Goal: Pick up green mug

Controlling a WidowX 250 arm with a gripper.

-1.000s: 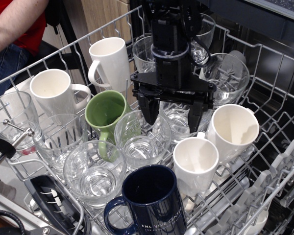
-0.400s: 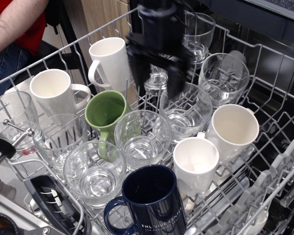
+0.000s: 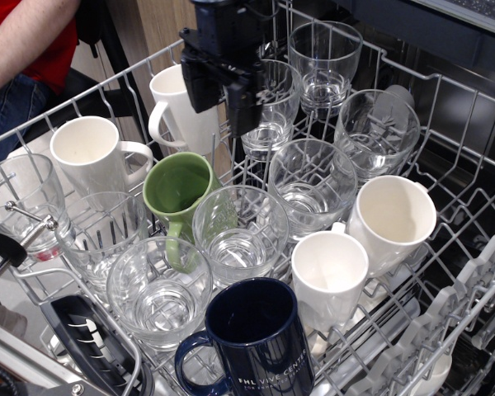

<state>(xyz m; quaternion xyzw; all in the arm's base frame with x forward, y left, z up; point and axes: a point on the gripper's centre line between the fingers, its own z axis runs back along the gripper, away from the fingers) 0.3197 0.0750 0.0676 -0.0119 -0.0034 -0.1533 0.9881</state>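
Green mug (image 3: 178, 188): tilted in dishwasher rack (image 3: 445, 91) tines, mouth upward, handle toward viewer. Claw (image 3: 218, 95): spread, empty, above-behind mug, apart; not yet aligned.

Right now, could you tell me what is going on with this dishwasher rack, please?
A robot arm's gripper hangs over the back left of a wire dish rack packed with glasses and mugs. Its black fingers are apart and hold nothing. The green mug sits untouched in the rack below and in front of it, between a white mug and a clear glass.
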